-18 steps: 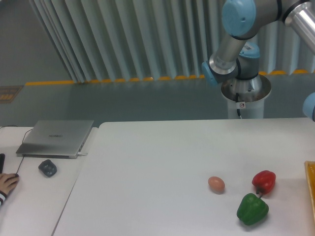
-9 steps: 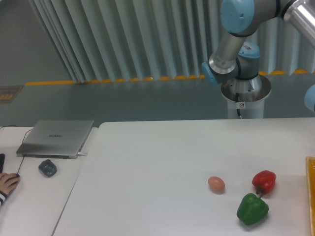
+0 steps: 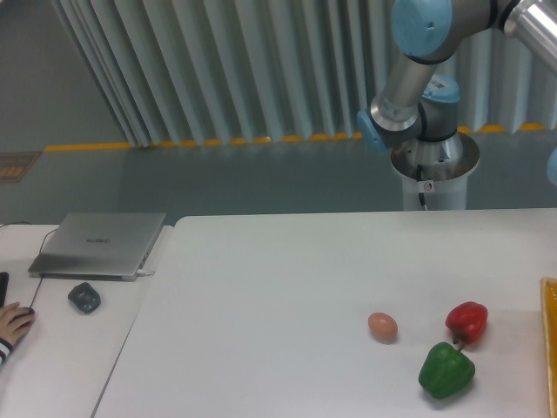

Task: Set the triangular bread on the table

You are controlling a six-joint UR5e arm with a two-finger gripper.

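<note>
The triangular bread is out of view. The white table [image 3: 278, 287] fills the lower part of the camera view. On it lie a small tan egg [image 3: 382, 326], a red pepper [image 3: 466, 321] and a green pepper [image 3: 446, 370]. Only the arm's upper links [image 3: 418, 78] and its base [image 3: 432, 165] show at the top right. The gripper is beyond the right edge of the frame.
A thin orange-yellow edge [image 3: 551, 340] of something shows at the right border of the table. On the adjoining desk at the left are a silver laptop [image 3: 100, 244], a small dark object [image 3: 84, 297] and a person's hand [image 3: 13, 324].
The arm has shifted slightly to the right and up, and less of the far-right blue joint shows. The orange-yellow edge at the right border looks narrower. The table objects have not moved.
</note>
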